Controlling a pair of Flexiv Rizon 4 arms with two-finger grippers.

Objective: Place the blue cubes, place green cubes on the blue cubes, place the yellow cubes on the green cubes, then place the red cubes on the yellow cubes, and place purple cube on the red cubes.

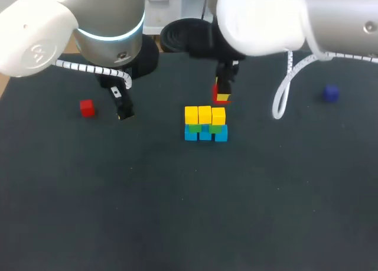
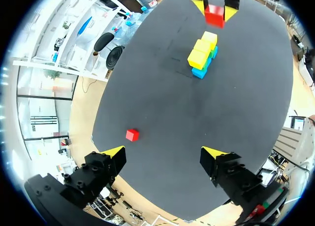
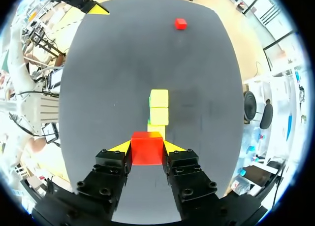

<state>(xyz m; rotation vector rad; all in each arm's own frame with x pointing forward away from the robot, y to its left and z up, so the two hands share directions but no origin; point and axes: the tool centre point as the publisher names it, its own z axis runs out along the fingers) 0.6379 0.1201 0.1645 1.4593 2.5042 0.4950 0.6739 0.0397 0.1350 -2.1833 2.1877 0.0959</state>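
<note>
- The right gripper (image 1: 223, 92) is clamping a red cube (image 3: 146, 148) just beside the stack's (image 1: 205, 123) right end.
- The left gripper (image 2: 164, 151) is hanging with fingers apart, left of the stack.
- A second red cube (image 1: 87, 108) is lying farther left, and the purple cube (image 1: 331, 93) far right.

The cube stack (image 1: 205, 124) blocks the middle of the surface (image 1: 177, 212); the right hand (image 1: 222, 95) with its red cube (image 3: 146, 148) crowds its 1 o'clock. From 4 to 8 o'clock lies open; a loose red cube (image 1: 87, 108) sits at 9 o'clock.
</note>
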